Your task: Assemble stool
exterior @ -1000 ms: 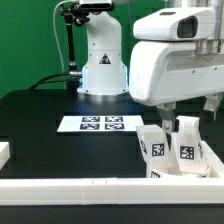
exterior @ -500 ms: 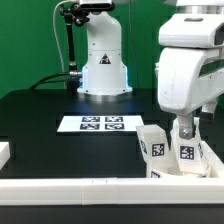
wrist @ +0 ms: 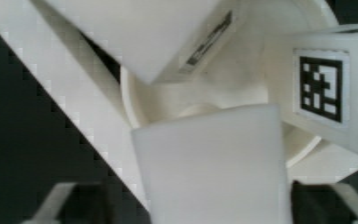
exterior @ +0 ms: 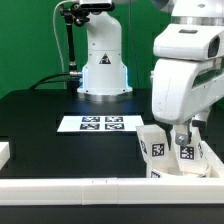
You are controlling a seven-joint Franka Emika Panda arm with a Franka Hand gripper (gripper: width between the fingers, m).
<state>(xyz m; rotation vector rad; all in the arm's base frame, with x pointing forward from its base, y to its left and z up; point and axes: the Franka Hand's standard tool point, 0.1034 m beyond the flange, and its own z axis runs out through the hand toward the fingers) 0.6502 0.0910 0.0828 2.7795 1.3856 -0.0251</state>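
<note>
Short white stool legs with black-and-white tags stand close together at the exterior view's right, by the front rail: one (exterior: 156,150) and another (exterior: 187,154). My gripper (exterior: 181,133) hangs straight down over them, its fingertips just above or between the leg tops. In the wrist view my gripper (wrist: 202,208) is open, with a plain white leg (wrist: 202,160) filling most of the gap between the dark fingers (wrist: 55,205). A small dark gap shows only on the left side. A tagged leg (wrist: 325,85) lies beside it. The round seat is partly in view.
The marker board (exterior: 100,124) lies flat mid-table. A long white border rail (exterior: 90,189) runs along the front edge, and a white rail end (exterior: 4,153) sits at the exterior view's left. The robot's white base (exterior: 103,70) stands at the back.
My hand has turned about its vertical axis, from broadside to narrow, and has shifted slightly left and down over the legs. The legs have not moved.
</note>
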